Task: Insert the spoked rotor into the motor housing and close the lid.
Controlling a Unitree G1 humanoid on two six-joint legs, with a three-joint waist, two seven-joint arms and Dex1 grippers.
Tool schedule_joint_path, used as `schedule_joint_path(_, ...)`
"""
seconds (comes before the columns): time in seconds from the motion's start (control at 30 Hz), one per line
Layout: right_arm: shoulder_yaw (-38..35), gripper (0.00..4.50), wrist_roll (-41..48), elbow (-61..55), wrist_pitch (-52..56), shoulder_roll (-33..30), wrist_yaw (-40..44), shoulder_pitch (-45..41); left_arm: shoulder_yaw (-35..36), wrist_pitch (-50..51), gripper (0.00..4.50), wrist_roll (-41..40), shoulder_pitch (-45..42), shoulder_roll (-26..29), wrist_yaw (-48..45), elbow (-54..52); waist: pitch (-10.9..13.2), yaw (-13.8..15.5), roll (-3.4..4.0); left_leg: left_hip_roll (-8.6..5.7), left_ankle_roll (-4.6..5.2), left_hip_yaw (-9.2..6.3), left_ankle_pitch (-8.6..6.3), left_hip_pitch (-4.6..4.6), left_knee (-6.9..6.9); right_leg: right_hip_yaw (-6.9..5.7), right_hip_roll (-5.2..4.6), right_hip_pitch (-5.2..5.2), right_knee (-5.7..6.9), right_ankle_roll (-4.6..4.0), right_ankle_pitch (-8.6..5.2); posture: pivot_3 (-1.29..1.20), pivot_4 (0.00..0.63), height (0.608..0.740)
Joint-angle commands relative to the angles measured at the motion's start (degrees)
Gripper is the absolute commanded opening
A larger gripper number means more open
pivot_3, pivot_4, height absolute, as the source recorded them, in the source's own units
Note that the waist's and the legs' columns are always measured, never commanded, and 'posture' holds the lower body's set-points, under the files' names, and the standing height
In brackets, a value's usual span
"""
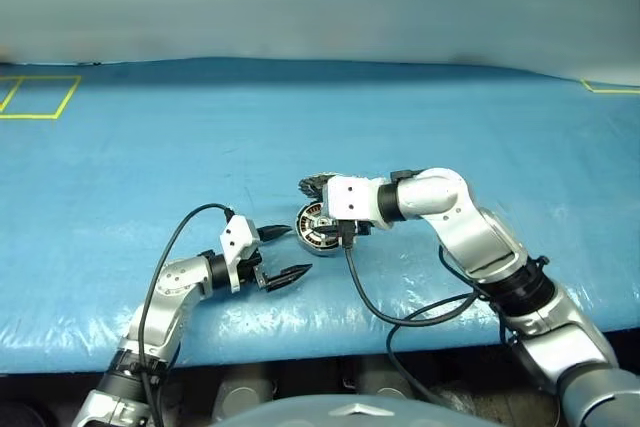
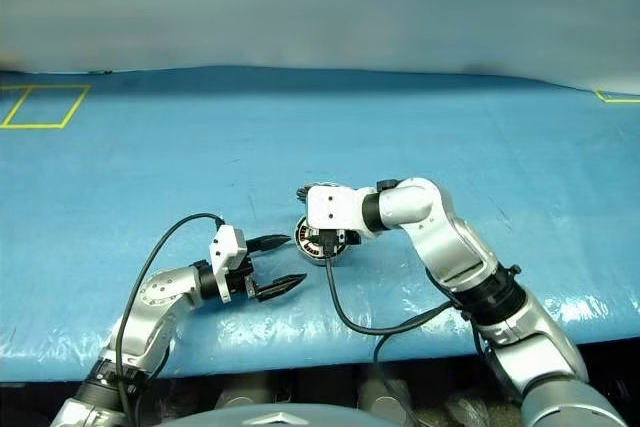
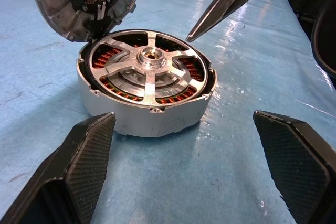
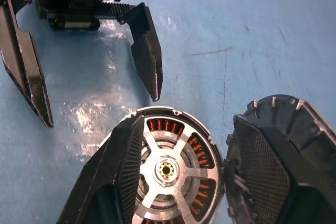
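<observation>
Copper windings show under the rotor (image 3: 149,69), seated in the housing (image 3: 142,114) on the blue table (image 1: 150,147) — wrist-cam detail; head cams give just a small disc. Lid (image 3: 84,1) stands raised. L gripper (image 1: 280,253) spread wide, empty, beside housing; R gripper (image 4: 184,177) straddles lid edge, grip unclear.
</observation>
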Motion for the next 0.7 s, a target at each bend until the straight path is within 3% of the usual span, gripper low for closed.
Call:
schedule_joint_path(0.03,-8.0,1.90,6.9,-4.0,6.7,3.7,-5.0,4.4,0.5,-0.6,4.50,-0.7,0.4,-0.2,0.3,-3.1,0.0,-0.1,0.03,0.00,0.01,0.02,-0.01,0.00,0.01,0.02,0.00,0.00,-0.01,0.00,0.00,0.00,0.150,0.740)
schedule_joint_path(0.23,-15.3,0.02,11.7,-2.5,12.0,10.9,-16.1,10.6,0.8,0.4,4.50,-0.8,-0.5,0.8,0.0,-3.6,0.0,-0.2,0.02,0.01,-0.02,0.00,0.01,0.05,0.01,0.02,0.00,0.00,0.03,0.02,0.01,0.00,0.150,0.740)
schedule_joint_path(0.7,-7.5,0.02,10.6,4.1,10.6,13.9,-21.6,13.3,-0.1,2.7,4.50,-0.5,-1.7,1.3,0.0,-5.4,0.0,-0.3,0.05,-0.04,-0.02,-0.02,0.02,0.04,-0.02,0.06,0.05,-0.01,0.05,0.07,-0.03,0.00,0.150,0.740)
